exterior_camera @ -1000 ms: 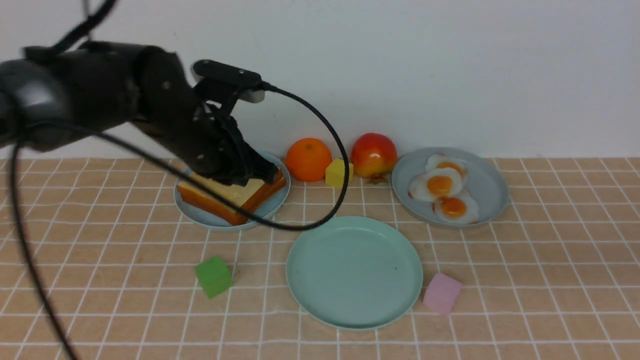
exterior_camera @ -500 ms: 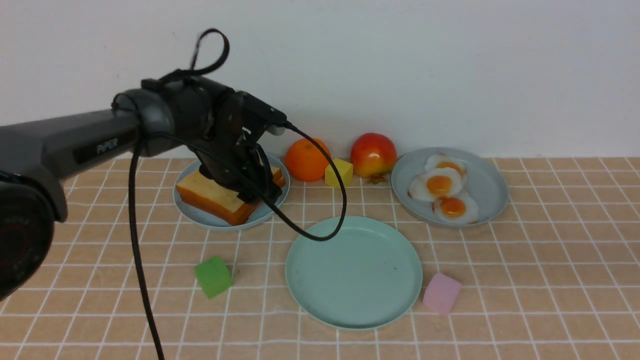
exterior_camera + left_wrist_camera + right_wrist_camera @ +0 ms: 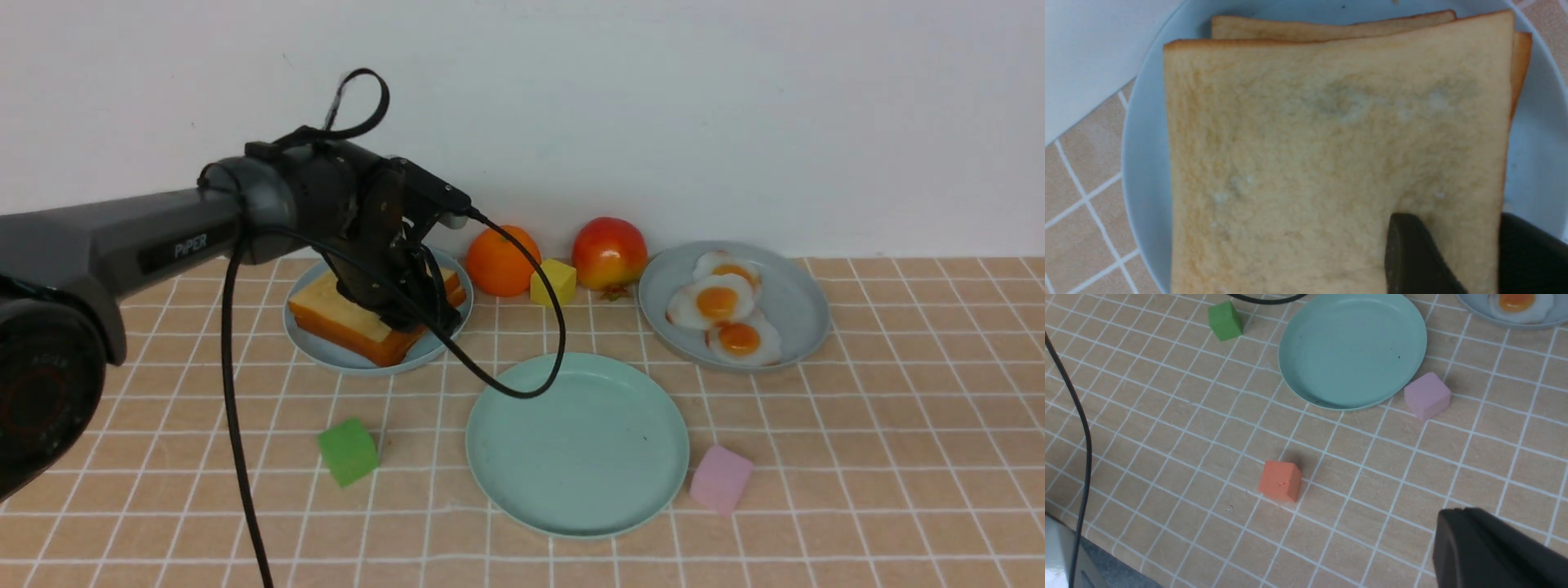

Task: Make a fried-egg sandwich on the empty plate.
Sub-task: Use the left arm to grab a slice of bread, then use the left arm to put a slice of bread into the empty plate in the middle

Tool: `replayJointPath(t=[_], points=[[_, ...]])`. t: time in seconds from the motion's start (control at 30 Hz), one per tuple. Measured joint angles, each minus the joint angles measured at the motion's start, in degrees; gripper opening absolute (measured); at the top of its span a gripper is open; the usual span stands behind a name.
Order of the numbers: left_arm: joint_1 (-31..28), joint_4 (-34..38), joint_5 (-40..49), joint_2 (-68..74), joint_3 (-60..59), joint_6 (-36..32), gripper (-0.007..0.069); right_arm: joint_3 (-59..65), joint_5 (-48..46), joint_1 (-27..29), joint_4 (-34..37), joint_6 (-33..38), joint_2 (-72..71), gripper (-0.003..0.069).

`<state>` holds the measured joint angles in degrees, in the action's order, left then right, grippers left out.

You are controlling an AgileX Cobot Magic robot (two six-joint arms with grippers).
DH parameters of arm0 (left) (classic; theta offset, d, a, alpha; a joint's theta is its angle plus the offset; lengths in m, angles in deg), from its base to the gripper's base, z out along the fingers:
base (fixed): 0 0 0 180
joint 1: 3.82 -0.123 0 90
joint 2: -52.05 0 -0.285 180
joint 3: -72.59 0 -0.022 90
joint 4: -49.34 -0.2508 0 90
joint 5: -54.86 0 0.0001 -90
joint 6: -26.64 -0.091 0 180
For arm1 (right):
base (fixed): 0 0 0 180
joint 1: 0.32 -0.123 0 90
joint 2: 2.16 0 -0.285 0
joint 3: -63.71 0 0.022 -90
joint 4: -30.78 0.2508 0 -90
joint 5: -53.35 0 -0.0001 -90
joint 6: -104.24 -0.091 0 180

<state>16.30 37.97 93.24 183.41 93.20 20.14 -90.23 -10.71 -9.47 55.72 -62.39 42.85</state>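
Left gripper (image 3: pixel 1455 245) sat low over the toast stack, jaws apart. One finger (image 3: pixel 1412 253) lay on the top toast slice (image 3: pixel 1331 155). The other was just past that slice's side edge, over the pale blue plate (image 3: pixel 1143 155). So the edge strip was between the jaws; couldn't tell if they actually pinched it. Straddling one edge looked like the setup for peeling off the top slice alone, leaving the two lower slices (image 3: pixel 1331 28) behind.

Right gripper (image 3: pixel 1490 547) was closed on nothing, parked above bare table nearer the robot, probably waiting its turn.

No sandwich yet. Mint-green plate (image 3: pixel 578 445) was bare, centre front, between the toast plate at back left and the grey-blue plate (image 3: pixel 796 314) at back right. That spot suited both arms. The fried eggs (image 3: pixel 718 302) were in a pile on the grey-blue plate, untouched.

Orientation: all three slices lay flat, broad face up. They are square, so no real long axis. In the front view the stack sat turned, one corner toward the mint-green plate. The top slice was slightly skewed over the two lower ones, which peeked out along two edges. The mint-green plate was round, rim up, no heading.
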Motion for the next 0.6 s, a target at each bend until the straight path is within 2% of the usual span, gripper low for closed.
replayJointPath(t=[0.07,0.1,0.13,0.17,0.3,0.4,0.6], points=[[0.00,0.59,0.60,-1.64,-0.12,0.00,0.0170,0.00,0.00,0.00,0.00,0.00,0.00,0.0002],[0.00,0.59,0.69,-1.81,-0.12,0.00,0.0161,0.00,0.00,0.00,0.00,0.00,0.00,0.0003],[0.00,0.78,0.93,-3.10,-0.12,0.01,0.0099,0.00,0.00,0.00,0.00,0.00,0.00,0.0003],[0.00,1.26,1.15,-4.34,-0.12,0.07,0.0070,0.00,0.00,0.00,0.00,0.00,0.00,0.0003],[0.16,2.70,2.45,-9.38,-0.12,0.18,0.0071,0.00,0.00,0.00,0.00,0.00,0.00,0.0003],[2.32,2.97,6.28,-13.98,-0.12,0.20,0.0071,0.00,0.00,0.00,0.00,0.00,0.00,0.0007],[13.43,3.82,7.82,-18.83,-5.63,-0.69,0.0071,0.00,-0.42,0.00,0.11,0.00,-0.19,0.0011]])
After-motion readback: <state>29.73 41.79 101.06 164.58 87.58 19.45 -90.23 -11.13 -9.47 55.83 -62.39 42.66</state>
